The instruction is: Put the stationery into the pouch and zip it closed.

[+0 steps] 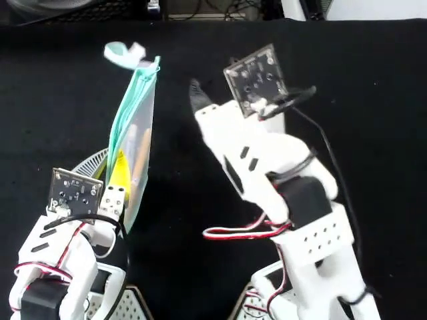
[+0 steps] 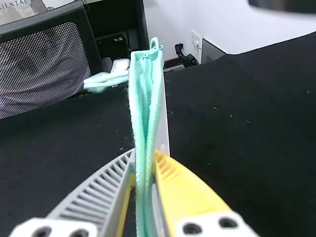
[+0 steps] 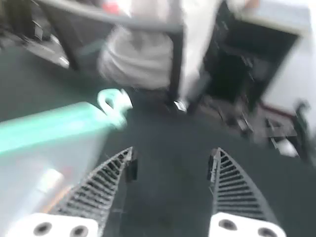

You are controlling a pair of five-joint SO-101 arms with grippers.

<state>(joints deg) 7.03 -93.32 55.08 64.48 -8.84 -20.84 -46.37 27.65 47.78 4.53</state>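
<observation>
Pouch (image 1: 133,143) of clear plastic with a mint-green zipper edge is held upright above the black table (image 1: 373,100). Its near end is caught in the left pincer (image 1: 115,175), which is clenched on it with the grey finger on one side and the yellow finger on the other. From the left wrist, the pincer (image 2: 145,163) has the zipper band running straight out from between its fingers, and the pouch (image 2: 148,108) reaches away to a far end where a mint wrist strap (image 2: 106,79) is up in the air. Some stationery (image 1: 137,150), orange and pale sticks, shows through the clear wall just ahead of the left pincer. I cannot tell whether the zipper is fully closed.

The right pincer (image 1: 197,97) hangs beside the pouch's far half, apart from it, with nothing in it. Its two fingers are spread wide, bare table between them (image 3: 173,153). The pouch (image 3: 44,143) sits off to the side of its grey finger, and the strap (image 3: 113,101) is just ahead of that fingertip.
</observation>
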